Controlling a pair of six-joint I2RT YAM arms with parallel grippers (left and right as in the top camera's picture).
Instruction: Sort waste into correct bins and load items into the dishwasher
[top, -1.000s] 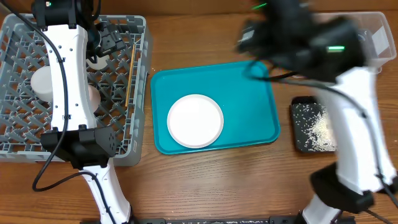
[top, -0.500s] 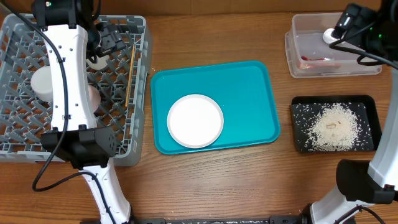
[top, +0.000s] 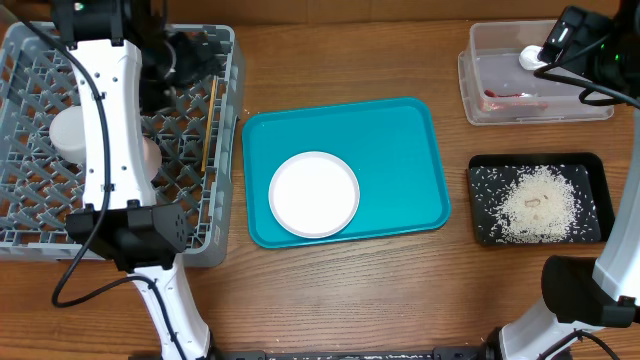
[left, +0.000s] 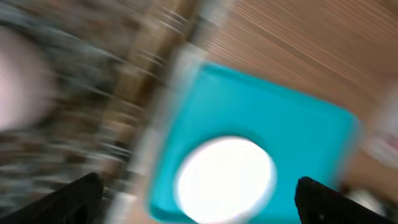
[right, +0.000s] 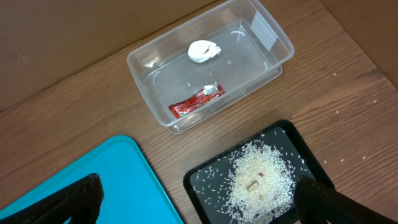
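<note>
right wrist | clear tub (right: 249, 57): wrapper (right: 196, 101), paper wad (right: 204, 51) | black tray (right: 306, 151): rice (right: 260, 177)

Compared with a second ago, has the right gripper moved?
Yes. The right gripper has swung right, away from the far edge of the teal tray to over the clear tub.

Setting: robot test bench, staged as a dish-clearing station; two white, cabled arms (top: 105, 120) stand at a plain wooden table (top: 400, 290); grey dish rack (top: 30, 240) and teal tray (top: 400, 160) lie on it; ahead of the fingers (right: 68, 199) of the right gripper (right: 199, 186), clear tub (right: 245, 53) and black tray (right: 205, 183); plain brown board (right: 62, 37) beyond them.
</note>
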